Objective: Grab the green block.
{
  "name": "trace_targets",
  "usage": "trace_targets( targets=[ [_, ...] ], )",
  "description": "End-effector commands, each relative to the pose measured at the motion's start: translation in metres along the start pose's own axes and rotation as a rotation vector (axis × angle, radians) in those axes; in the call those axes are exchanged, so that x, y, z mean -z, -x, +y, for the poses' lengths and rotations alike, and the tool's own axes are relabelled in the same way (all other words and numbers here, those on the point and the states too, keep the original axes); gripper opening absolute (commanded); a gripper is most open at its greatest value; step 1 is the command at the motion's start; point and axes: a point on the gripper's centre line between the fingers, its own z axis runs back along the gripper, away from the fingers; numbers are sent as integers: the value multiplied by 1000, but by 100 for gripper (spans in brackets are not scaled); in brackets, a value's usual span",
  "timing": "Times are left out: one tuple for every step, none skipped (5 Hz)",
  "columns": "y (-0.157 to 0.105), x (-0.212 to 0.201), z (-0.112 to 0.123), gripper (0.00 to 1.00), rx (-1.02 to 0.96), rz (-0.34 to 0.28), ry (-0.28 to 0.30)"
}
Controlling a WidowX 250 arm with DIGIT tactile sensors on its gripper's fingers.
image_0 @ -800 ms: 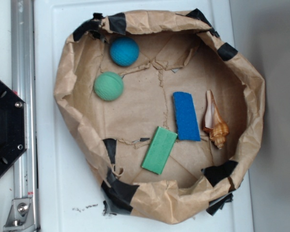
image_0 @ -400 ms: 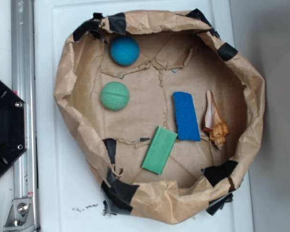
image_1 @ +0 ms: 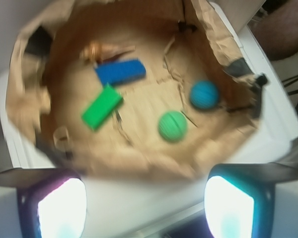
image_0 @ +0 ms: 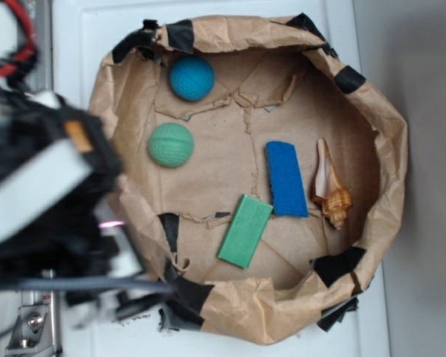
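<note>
Brown paper forms a shallow basin [image_0: 390, 160] in the exterior view, with the green block [image_0: 244, 230] lying flat near its lower middle, just beside the blue slab [image_0: 286, 178]; the blurred robot arm [image_0: 48, 201] hangs left of the rim. From the wrist, the gripper [image_1: 146, 210] is spread wide and empty, well short of the green block [image_1: 102, 106], which sits left of the green ball [image_1: 172, 126].

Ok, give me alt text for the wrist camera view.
Blurred view down into a crumpled brown paper basin holding a green block, a blue slab, a green ball and a blue ball; the open jaws frame the bottom edge.
</note>
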Motion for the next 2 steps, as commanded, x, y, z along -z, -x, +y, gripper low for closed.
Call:
trace_targets(
  targets=[
    [-33,96,-28,100,-121,32,175],
    [-46,123,-39,100,-131,49,208]
  ],
)
